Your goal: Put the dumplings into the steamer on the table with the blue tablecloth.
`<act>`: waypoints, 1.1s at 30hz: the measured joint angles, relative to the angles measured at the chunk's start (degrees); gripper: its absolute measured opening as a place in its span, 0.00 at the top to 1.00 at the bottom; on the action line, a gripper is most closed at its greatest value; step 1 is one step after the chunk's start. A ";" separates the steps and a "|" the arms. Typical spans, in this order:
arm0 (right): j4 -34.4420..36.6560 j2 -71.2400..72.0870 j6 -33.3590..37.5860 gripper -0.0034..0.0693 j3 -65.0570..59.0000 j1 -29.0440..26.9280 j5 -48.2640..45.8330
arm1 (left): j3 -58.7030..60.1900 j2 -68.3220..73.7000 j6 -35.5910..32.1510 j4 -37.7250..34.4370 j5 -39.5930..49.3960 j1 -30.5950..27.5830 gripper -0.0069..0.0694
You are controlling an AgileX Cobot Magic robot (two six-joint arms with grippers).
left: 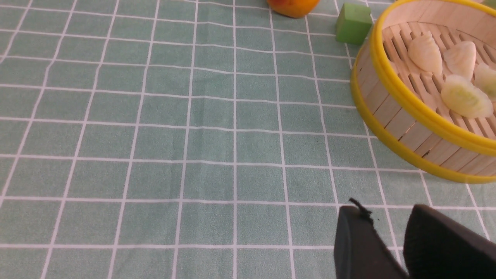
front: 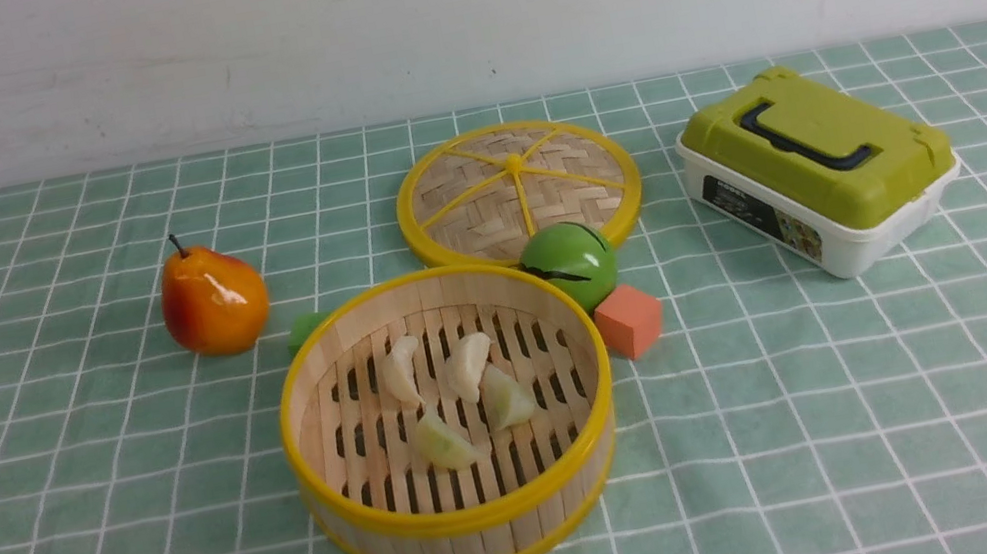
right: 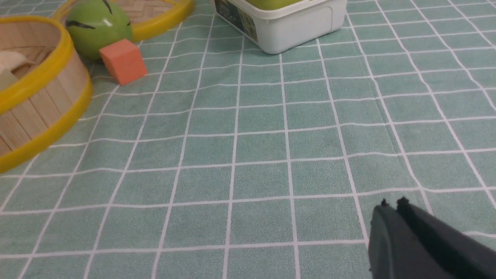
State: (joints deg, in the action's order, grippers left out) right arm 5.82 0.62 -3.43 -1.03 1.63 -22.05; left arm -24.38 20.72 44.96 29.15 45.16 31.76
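Near the middle of the blue tablecloth (front: 88,511) — bamboo steamer (front: 466,515) sitting upright, holding all four dumplings (front: 459,395) on its slatted floor: two whitish ones (front: 401,370) lying side by side toward the far wall, two pale green ones (front: 444,442) lying just nearer, the group clustered close together. Woven lid (front: 480,198) lying flat behind the steamer, green ball (front: 569,265) resting against the lid's near edge and just beside the steamer's rim. Orange-pink cube (front: 630,320) sitting just beside the ball, near the steamer's right wall. Green cube (left: 353,23) peeking out behind the steamer's left wall, pear (front: 213,301) standing left of it. Green-lidded white box (front: 818,169) sitting well apart at far right.

Left gripper (left: 387,228) hovering over bare cloth beside the steamer, fingers standing slightly apart, gripping nothing. Right gripper (right: 393,205) hovering over bare cloth on the opposite side — fingers (right: 387,232) pressing together, gripping nothing.
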 joint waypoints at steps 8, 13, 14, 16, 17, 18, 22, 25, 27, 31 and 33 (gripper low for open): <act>0.17 0.00 -0.06 0.92 0.00 0.00 0.00 | 1.69 -3.04 0.00 -0.44 -1.72 -1.14 0.67; 0.17 0.00 -0.06 0.92 0.00 0.00 0.00 | 5.22 -11.31 0.00 -1.66 -7.10 -8.56 0.67; 0.17 0.00 -0.06 0.91 0.00 0.00 0.00 | 5.81 -13.22 0.00 -2.31 -8.22 -10.44 0.67; 0.17 0.00 -0.06 0.91 0.00 0.00 0.00 | 8.17 -18.71 -0.25 -6.46 -13.65 -15.89 0.67; 0.17 0.00 -0.06 0.91 0.00 0.00 0.00 | 9.48 -20.26 -1.16 -8.75 -17.38 -18.85 0.67; 0.17 0.00 -0.06 0.90 0.00 0.00 0.00 | 11.43 -21.22 -2.65 -11.55 -21.19 -22.00 0.67; 0.17 0.00 -0.06 0.90 0.00 0.00 -0.05 | 18.01 -21.41 -12.10 -18.76 -27.69 -27.60 0.71; 0.17 0.00 -0.06 0.89 0.00 0.00 -0.10 | 23.83 -21.41 -22.83 -21.91 -28.70 -28.77 0.82; 0.17 0.00 -0.06 0.89 0.00 0.00 -0.10 | 25.21 -21.41 -26.15 -22.92 -28.19 -28.84 0.89; 0.17 0.00 -0.06 0.88 0.00 0.00 -0.10 | 26.07 -21.41 -32.06 -26.04 -22.46 -29.01 0.93; 0.17 0.00 -0.06 0.87 0.00 0.00 -0.10 | 26.07 -21.41 -32.67 -26.59 -22.35 -29.01 0.93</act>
State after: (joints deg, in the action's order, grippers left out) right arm 5.99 0.62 -3.49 -1.03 1.63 -22.15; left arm 1.69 -0.69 12.28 2.57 22.81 2.75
